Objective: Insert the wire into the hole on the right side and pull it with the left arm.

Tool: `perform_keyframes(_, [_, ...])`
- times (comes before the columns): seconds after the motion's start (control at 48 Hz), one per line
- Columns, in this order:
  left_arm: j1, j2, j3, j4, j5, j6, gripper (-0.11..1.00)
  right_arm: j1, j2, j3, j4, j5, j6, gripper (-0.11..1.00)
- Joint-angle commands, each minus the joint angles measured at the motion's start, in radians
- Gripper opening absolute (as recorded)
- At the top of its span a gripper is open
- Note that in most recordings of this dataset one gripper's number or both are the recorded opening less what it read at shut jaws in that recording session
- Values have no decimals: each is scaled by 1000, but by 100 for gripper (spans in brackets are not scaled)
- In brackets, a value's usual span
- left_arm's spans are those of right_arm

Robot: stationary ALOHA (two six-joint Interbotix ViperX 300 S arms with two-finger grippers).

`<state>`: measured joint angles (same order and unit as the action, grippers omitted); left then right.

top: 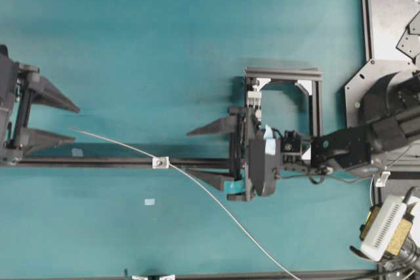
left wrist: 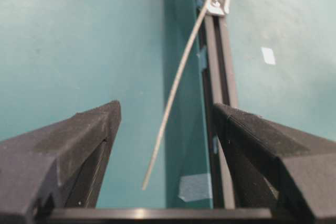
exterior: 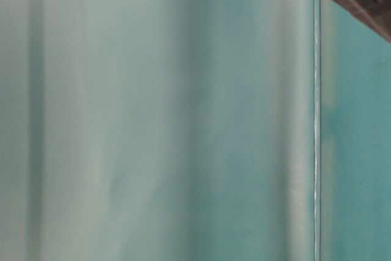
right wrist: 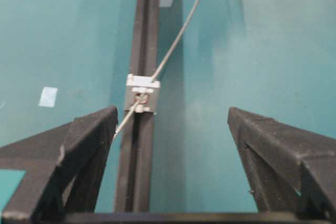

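Left gripper (left wrist: 164, 124) fingers sat nearest the lens, spread wide, holding nothing; the wire (left wrist: 176, 93) tip lay loose between them, free of both. Wire was already through the hole (right wrist: 142, 97) in the bracket (top: 160, 161) on the rail (top: 98, 161), tail curving off toward the bottom edge in the overhead view. Right gripper (top: 207, 153) was also released, empty, just right of the bracket. My read: insertion done, pull either finished or pending. If pending, left needs to close on the tip and draw away from the bracket, along the rail.
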<state>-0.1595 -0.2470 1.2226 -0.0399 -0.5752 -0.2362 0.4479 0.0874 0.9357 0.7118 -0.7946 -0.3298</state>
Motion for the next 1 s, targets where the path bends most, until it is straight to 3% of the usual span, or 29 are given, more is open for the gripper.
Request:
perform_keyframes(0.0, [20,-23,-11,3,3,3,93,-11,-40,0,-3,-11,-8,92])
perform_keyframes(0.354, [71,-37,-21,5,3,95,93,-48,-104,9,-2,-11,-121,92])
perform_keyframes(0.979, [114,-38,-28,3,3,161,93,-110,-110,11,3,-6,-107,92])
